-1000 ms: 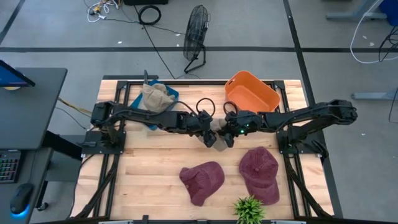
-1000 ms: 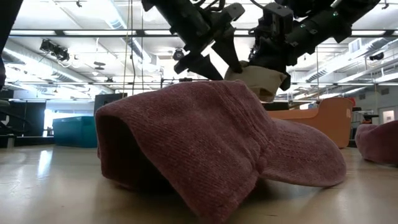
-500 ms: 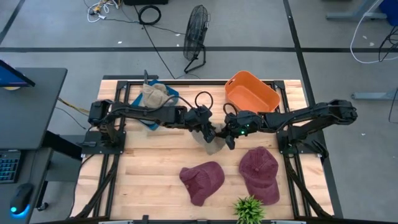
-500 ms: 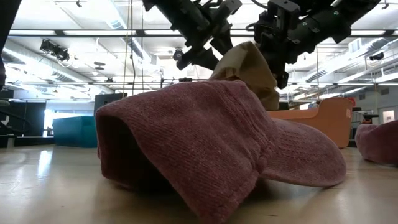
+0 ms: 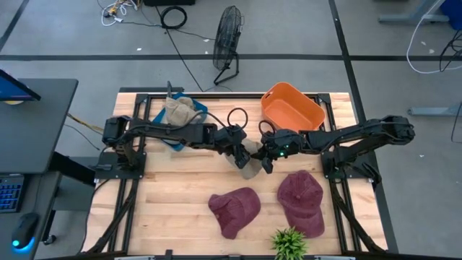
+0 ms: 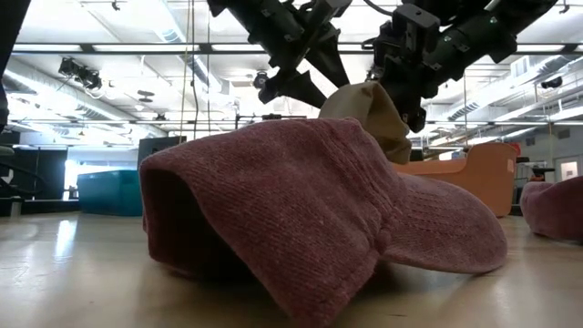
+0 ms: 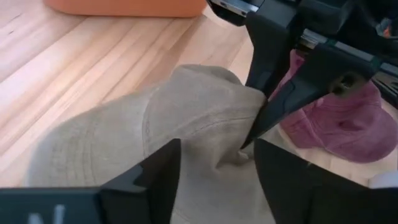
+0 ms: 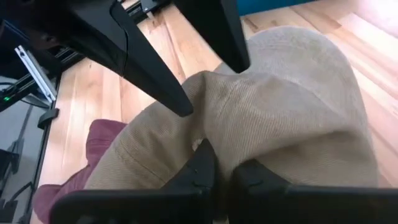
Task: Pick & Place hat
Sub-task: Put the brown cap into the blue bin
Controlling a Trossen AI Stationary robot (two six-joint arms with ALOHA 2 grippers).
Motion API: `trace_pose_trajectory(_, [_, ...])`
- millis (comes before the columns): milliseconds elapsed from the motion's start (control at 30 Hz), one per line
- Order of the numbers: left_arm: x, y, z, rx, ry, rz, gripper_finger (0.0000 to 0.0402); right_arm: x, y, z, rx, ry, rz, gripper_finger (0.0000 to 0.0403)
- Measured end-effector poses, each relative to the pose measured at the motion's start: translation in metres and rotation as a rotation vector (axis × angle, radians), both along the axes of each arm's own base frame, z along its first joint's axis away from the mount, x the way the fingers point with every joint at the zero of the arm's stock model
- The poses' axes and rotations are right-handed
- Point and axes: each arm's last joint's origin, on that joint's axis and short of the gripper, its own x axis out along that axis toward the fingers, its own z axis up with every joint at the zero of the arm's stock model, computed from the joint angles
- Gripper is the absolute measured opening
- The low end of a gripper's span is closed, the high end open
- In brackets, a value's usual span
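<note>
A tan corduroy cap (image 5: pixel 250 160) is pinched by the right hand (image 5: pixel 264 160); the left hand (image 5: pixel 240 157), fingers parted wide, is set just beside it above the wooden counter (image 5: pixel 173 202).

From above, I can barely see the tan hat (image 5: pixel 250 160) — both grippers crowd over it, hiding most of its crown. In the low view the maroon hat (image 6: pixel 310 219) blocks the tan hat's lower half, and both arms run off the top edge. A second maroon hat (image 6: pixel 556 208) is cut by the right edge, and the orange bin (image 6: pixel 465 179) is partly hidden.
</note>
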Motion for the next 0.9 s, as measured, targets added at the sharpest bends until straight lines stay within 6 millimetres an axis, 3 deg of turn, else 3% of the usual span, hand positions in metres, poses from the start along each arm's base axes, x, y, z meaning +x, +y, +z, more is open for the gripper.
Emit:
trace_pose_trajectory(200, [-0.0028, 0.0008, -0.0046, 0.033, 0.054, 0.015, 0.0257, 0.0004, 0.0002, 0.0006, -0.009, -0.008, 0.010, 0.0012])
trace_pose_trajectory(433, [-0.0040, 0.0003, -0.0045, 0.047, 0.068, -0.017, 0.0238, 0.0048, -0.0001, 0.0080, -0.055, -0.104, 0.025, 0.0012])
trace_pose_trajectory(667, [-0.0033, 0.0001, -0.0047, 0.047, 0.065, -0.027, 0.0172, 0.0041, -0.0004, 0.0067, -0.082, -0.088, 0.031, 0.0012])
trace_pose_trajectory(900, [-0.0028, -0.0001, -0.0040, 0.049, 0.058, -0.029, 0.0048, 0.0050, -0.0011, 0.0083, -0.105, -0.106, 0.022, 0.0012])
